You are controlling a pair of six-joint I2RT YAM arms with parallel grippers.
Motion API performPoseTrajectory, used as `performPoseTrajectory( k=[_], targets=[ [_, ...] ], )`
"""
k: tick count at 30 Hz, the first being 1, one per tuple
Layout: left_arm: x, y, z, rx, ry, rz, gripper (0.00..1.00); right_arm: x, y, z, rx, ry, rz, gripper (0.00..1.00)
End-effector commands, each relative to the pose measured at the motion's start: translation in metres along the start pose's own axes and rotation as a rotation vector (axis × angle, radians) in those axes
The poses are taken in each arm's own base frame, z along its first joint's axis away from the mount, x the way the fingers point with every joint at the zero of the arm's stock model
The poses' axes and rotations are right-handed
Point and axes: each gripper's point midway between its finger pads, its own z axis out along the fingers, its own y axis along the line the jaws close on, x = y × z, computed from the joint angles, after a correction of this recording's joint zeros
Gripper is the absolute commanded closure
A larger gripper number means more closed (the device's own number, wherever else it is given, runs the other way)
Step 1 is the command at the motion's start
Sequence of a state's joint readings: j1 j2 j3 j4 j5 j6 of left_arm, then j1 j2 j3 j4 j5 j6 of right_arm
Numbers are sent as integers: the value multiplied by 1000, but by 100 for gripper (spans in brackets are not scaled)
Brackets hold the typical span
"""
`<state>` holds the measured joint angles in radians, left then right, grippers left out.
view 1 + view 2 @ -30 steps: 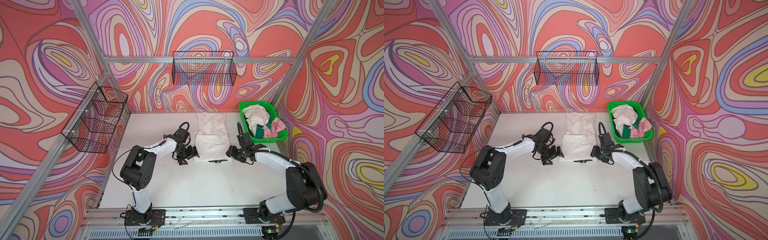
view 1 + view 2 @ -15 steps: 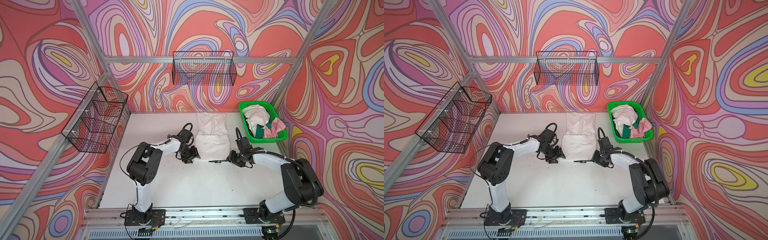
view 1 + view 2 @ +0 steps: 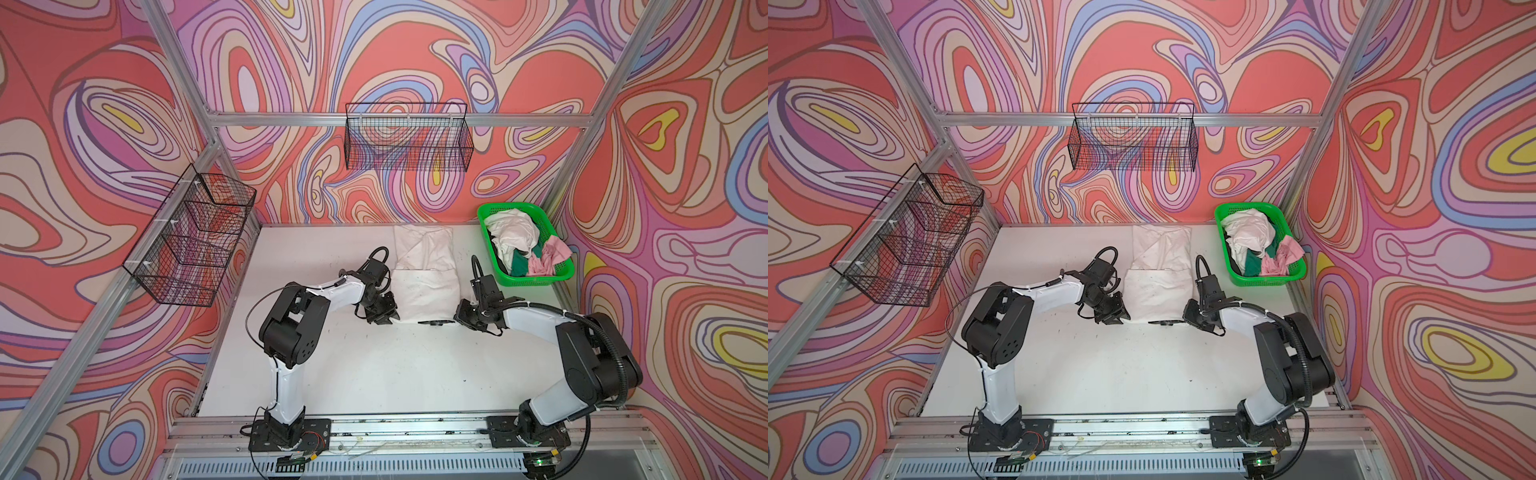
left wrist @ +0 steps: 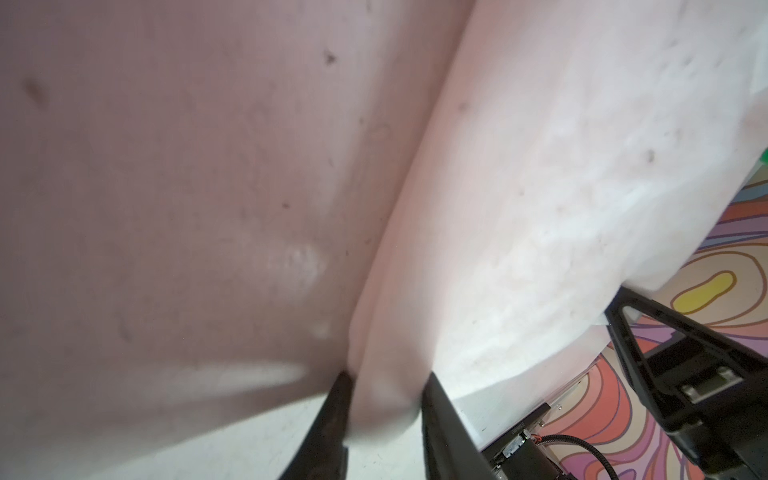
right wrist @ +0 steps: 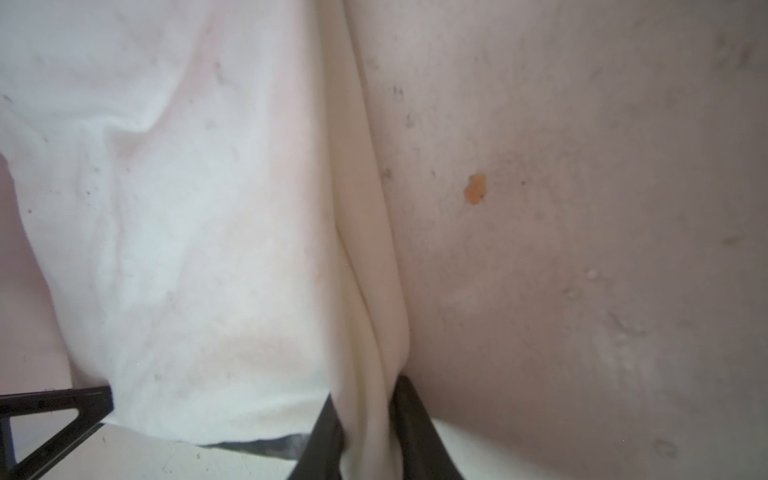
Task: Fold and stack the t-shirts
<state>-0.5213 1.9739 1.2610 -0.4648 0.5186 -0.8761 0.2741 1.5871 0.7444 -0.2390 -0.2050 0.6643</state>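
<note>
Nearby, crumpled t-shirts (image 3: 513,232) fill the green basket (image 3: 536,283); left gripper (image 4: 386,386) and right gripper (image 5: 365,399) pinch a white t-shirt (image 3: 424,291).

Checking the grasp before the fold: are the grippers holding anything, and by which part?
Both hold the white t-shirt: the left gripper pinches its near left corner, the right gripper its near right corner.

green mesh basket (image 3: 536,280) — far-right table (image 3: 374,374) corner | black wire racks (image 3: 407,143) — on walls
</note>
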Motion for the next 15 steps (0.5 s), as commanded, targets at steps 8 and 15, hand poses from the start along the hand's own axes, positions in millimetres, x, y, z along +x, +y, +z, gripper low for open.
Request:
performPoseTrajectory(
  k=[8,15],
  targets=[
    [24,16,-8,-5,-13,-8,100,41,-15,-15,-14,90,15,100],
    [92,48,-13,-7,16,-49,100,85,-12,-44,-70,138,42,100]
  ],
)
